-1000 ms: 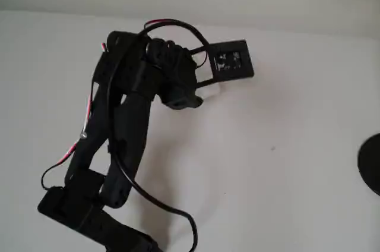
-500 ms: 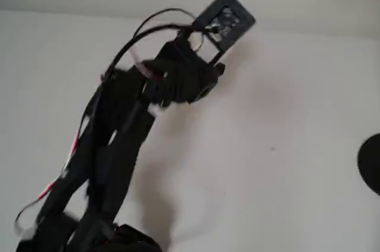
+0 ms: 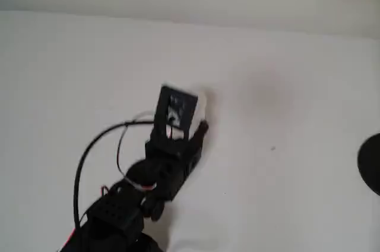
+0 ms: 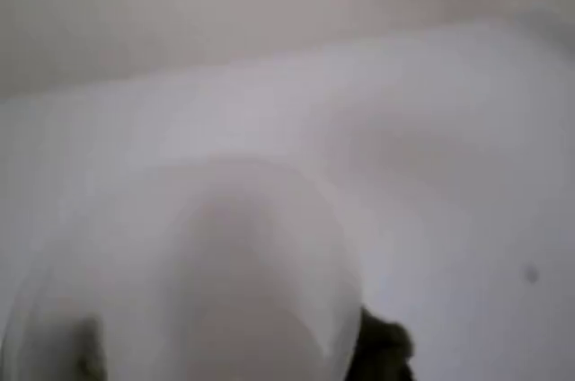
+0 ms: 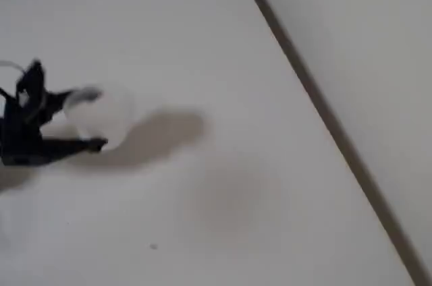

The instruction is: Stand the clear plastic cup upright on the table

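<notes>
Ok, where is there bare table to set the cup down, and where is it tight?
The gripper holds the cup over the table. In the overhead view, bare white runs right of the cup to the dark speck and the black shape, and up to the back edge. Lower left is crowded by the arm and its cable.

Overhead view: the arm enters from the lower left edge and reaches toward the middle of the desk (image 3: 285,163); the claw (image 3: 191,115) lies at its far end, the cup (image 3: 200,104) just beyond its plate. A rounded shape (image 3: 371,163) sits at the right edge, well apart. Fixed view: the claw (image 5: 84,119) at left, one finger either side of the cup (image 5: 101,116). Wrist view: the cup (image 4: 193,282) in the near foreground, desk behind.
</notes>
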